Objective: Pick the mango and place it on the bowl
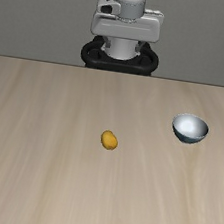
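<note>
- Near the middle of the counter [36, 164], the mango [110, 140] lies alone on the pale wood-grain surface. It is well apart from the bowl [190, 128], which sits toward the exterior view's right and a little closer to the robot.
- Up at the far edge, the end effector [125, 30] hangs high beside the robot's base, well clear of both things. I cannot tell from this view whether it is released or clenched.
- I judge the step in hand to be the reach toward the mango. No contact has been made, and the task looks to be at its very start.
- To do it well, centre the end effector directly above the fruit before descending, then come straight down rather than sweeping in from the side.
- It should arrive open wide enough to straddle the fruit and close across its narrower width, low enough to hold the fullest part.
- The mango is small and rounded, a little longer than wide. It is yellow-orange with darker shading on one side and a faint shadow beneath it.
- Its curved skin would probably roll or slip under an off-centre pinch.
- The bowl is pale inside, stands open side up and looks empty. The carry will need enough height to clear its rim.
</note>
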### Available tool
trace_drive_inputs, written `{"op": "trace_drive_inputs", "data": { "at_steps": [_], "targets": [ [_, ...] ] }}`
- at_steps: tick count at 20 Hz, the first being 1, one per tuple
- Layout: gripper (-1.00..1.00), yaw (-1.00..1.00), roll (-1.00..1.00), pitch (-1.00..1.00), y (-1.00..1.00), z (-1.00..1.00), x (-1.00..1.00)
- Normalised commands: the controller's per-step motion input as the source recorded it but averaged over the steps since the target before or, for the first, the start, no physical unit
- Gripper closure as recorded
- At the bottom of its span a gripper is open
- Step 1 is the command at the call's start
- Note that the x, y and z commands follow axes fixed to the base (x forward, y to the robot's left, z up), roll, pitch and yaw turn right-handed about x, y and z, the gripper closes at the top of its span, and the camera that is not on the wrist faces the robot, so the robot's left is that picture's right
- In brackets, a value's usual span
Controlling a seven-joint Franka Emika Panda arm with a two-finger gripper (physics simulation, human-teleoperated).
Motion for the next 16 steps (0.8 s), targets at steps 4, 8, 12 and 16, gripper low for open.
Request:
{"op": "trace_drive_inputs", "data": {
  "at_steps": [4, 8, 12, 16],
  "targets": [
    [-1.00, 0.00, 0.00, 0.00, 0.00, 0.00, 1.00],
    [-1.00, 0.00, 0.00, 0.00, 0.00, 0.00, 1.00],
    [-1.00, 0.00, 0.00, 0.00, 0.00, 0.00, 1.00],
    [-1.00, 0.00, 0.00, 0.00, 0.00, -0.75, -0.25]
  ]
}}
